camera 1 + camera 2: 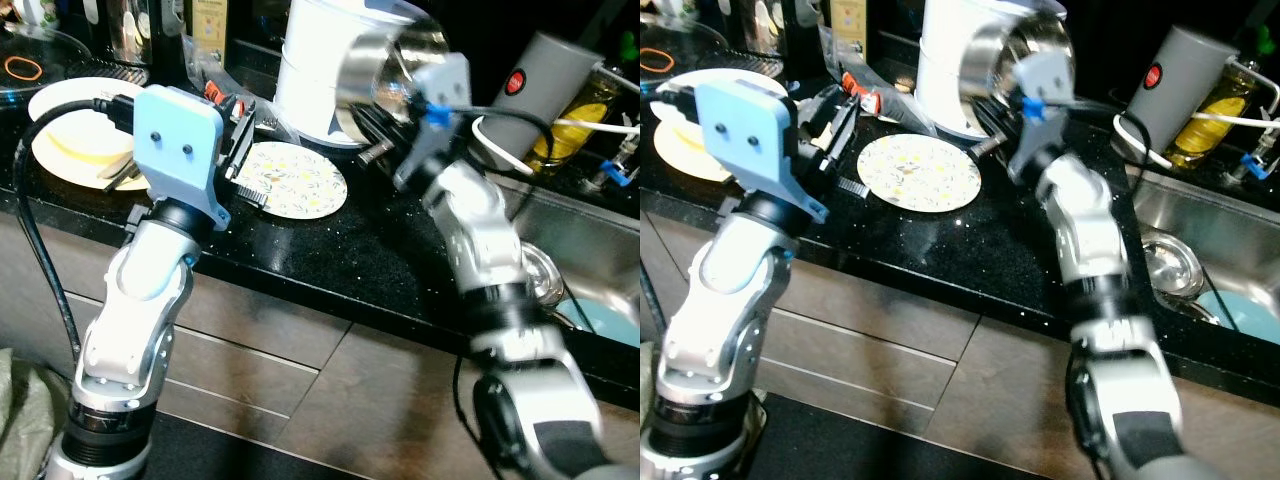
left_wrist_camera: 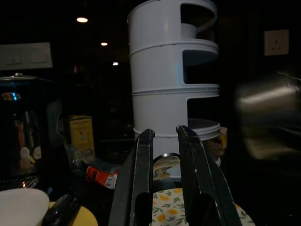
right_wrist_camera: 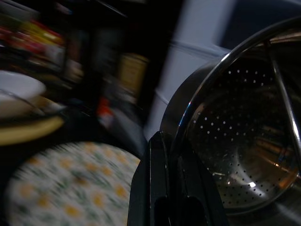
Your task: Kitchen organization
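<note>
A: Black speckled counter (image 1: pixel 330 250), steel sink (image 1: pixel 590 240) at the robot's right end. What sits on it?

B: Flowered plate (image 1: pixel 295 180) mid-counter. White tiered rack (image 1: pixel 325 70) behind it. Yellow plate (image 1: pixel 75 135) toward the left end, with a white dish on top of it.

A: Right gripper (image 3: pixel 171 155)?

B: Raised over the counter, just in front of the rack. Fingers pinched on the rim of a steel colander (image 3: pixel 244 141), one finger inside the rim, one outside. The colander is lifted and tipped on its side, clear of the counter; perforated inside shows in the right wrist view, which is blurred.

A: Left gripper (image 2: pixel 164 141)?

B: Just left of the flowered plate, above the counter, pointing at the rack. Fingers narrow, a slim gap between them, nothing held.

A: Around the sink?

B: Grey canister (image 1: pixel 545 85) with a red button behind it, yellow bottle (image 1: pixel 575 115) beside that. Steel bowl (image 1: pixel 1170 262) and a light blue dish (image 1: pixel 1245 315) in the basin.
</note>
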{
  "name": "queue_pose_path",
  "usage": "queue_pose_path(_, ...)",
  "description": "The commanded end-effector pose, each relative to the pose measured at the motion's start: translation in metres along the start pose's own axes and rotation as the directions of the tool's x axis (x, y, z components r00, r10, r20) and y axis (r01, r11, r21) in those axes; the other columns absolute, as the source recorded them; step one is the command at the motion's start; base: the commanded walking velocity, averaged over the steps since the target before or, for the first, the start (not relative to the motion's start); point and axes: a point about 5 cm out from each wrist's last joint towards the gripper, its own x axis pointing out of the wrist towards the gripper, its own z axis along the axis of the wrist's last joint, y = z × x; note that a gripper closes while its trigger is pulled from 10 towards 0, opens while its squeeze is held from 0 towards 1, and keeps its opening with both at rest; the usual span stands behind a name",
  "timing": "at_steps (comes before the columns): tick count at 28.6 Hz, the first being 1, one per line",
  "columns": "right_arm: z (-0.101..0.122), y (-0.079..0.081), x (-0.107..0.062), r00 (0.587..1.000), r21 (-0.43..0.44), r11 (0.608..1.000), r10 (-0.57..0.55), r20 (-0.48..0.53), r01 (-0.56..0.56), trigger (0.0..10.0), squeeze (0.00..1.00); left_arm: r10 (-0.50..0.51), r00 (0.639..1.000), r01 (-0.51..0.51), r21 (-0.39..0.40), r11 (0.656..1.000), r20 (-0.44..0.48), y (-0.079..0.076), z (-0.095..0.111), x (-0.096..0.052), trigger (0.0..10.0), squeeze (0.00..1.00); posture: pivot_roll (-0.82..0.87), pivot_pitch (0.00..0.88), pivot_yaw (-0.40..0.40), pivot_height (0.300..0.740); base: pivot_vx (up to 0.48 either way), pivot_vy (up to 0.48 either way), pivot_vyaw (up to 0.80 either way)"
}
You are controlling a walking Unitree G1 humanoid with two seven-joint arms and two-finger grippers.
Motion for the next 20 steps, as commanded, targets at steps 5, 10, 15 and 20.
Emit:
queue_pose_path(5, 0.01, -0.008, -0.02, 0.992, -0.081, 0.989, -0.118, 0.054, 0.122, 0.0, 0.0, -0.027, 1.0, 0.027, -0.003, 1.0, 0.005, -0.006, 0.0, 0.0, 10.0, 0.0, 0.14, 0.025, -0.223, 0.74, 0.0, 0.0, 0.0)
queue_pose_path(10, 0.009, 0.014, -0.029, 0.993, -0.062, 0.991, -0.112, 0.049, 0.115, 10.0, 0.0, -0.037, 0.999, 0.037, 0.01, 0.999, -0.002, -0.006, -0.001, 0.001, 10.0, 0.0, 0.14, 0.028, -0.218, 0.74, 0.0, 0.0, 0.0)
queue_pose_path(15, 0.011, 0.022, -0.028, 0.993, -0.058, 0.992, -0.106, 0.06, 0.109, 10.0, 0.0, -0.043, 0.999, 0.043, 0.015, 0.999, -0.004, -0.007, -0.002, 0.002, 10.0, 0.0, 0.14, 0.026, -0.213, 0.74, 0.0, -0.184, 0.0)
queue_pose_path(20, 0.012, 0.027, -0.028, 0.992, -0.048, 0.993, -0.104, 0.065, 0.107, 10.0, 0.0, -0.041, 0.999, 0.041, 0.016, 0.999, -0.003, -0.006, -0.002, 0.003, 10.0, 0.0, 0.14, 0.026, -0.213, 0.74, 0.0, -0.359, 0.0)
